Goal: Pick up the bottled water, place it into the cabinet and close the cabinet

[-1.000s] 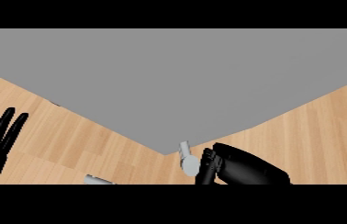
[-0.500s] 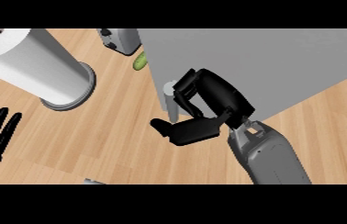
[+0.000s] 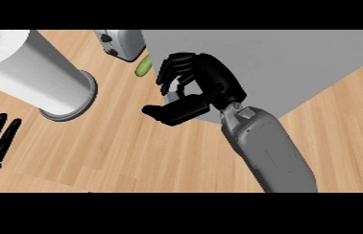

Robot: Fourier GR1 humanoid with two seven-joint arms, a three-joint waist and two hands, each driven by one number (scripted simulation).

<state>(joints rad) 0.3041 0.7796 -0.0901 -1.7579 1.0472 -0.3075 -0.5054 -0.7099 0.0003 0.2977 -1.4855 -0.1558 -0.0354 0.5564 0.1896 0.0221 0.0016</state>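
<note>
A large grey cabinet door (image 3: 284, 60) fills the upper right of the head view. My right hand (image 3: 202, 84) sits at the door's left edge. Its fingers are curled over the edge around a small pale handle (image 3: 172, 88), and the thumb sticks out to the left just below. The grey right forearm (image 3: 266, 149) runs down to the lower right. Only the straight fingertips of my left hand (image 3: 7, 134) show, resting at the left edge. The bottled water appears nowhere in this view, and the cabinet's inside is hidden behind the door.
A tall white cylinder on a grey round base (image 3: 42, 75) stands on the wooden counter (image 3: 127, 151) at the left. A silver toaster (image 3: 120, 43) and a small green vegetable (image 3: 144, 66) lie by the door's upper left corner.
The right hand has risen along the door's edge and curled its fingers round the handle. The grey door has swung right, uncovering the white cylinder, toaster and green vegetable.
</note>
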